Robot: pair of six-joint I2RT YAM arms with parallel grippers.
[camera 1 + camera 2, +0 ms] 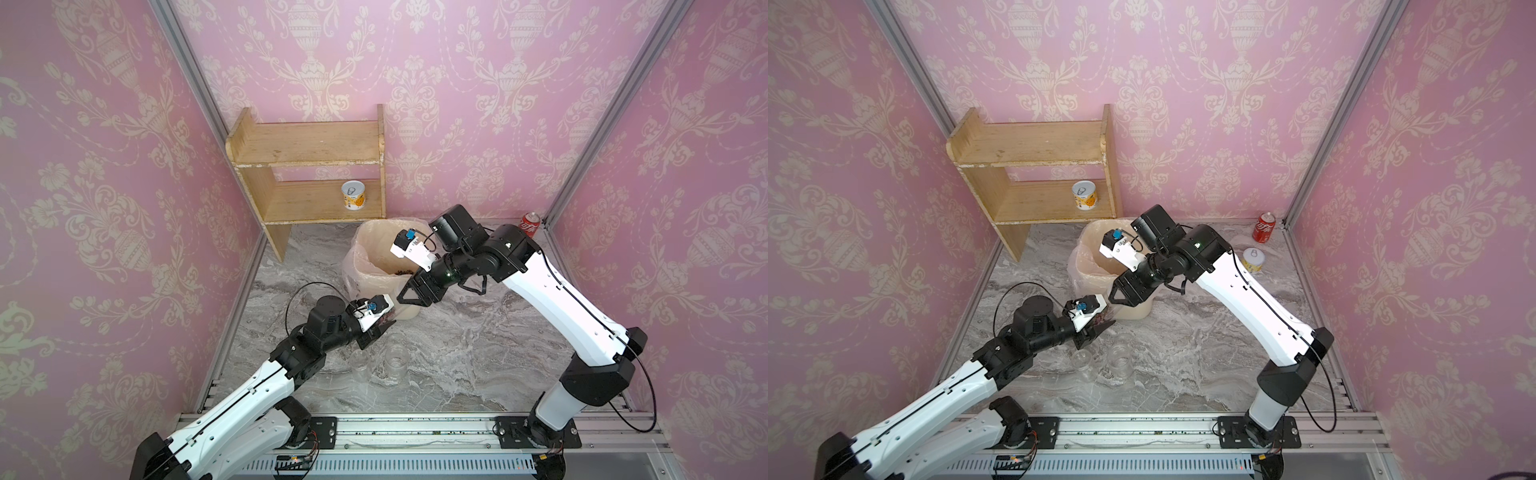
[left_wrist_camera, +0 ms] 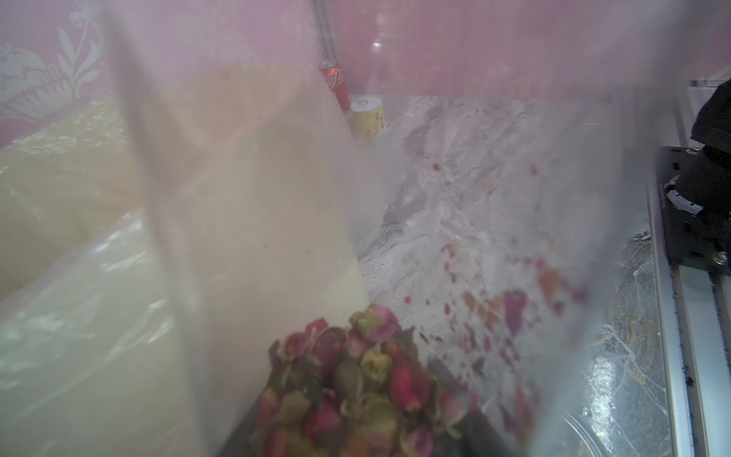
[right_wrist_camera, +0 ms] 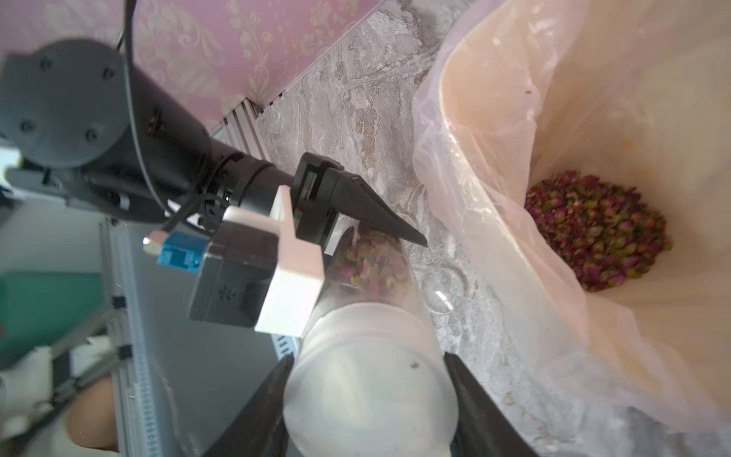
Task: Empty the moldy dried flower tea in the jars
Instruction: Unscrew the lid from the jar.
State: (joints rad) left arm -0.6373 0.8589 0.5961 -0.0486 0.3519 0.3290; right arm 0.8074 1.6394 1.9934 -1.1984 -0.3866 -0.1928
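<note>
My left gripper is shut on a clear jar that is held up tilted beside the bin, with dried flower tea piled inside it. The jar's whitish lid sits between the fingers of my right gripper, which touch it on both sides. In both top views the right gripper meets the left gripper in front of the bin. Two empty clear jars stand on the marble table just in front of the left gripper. A heap of tea lies in the bin.
The cream bin with a plastic liner stands mid-table. A wooden shelf at the back left holds a yellow-white tin. A red cola can and another tin are at the back right corner.
</note>
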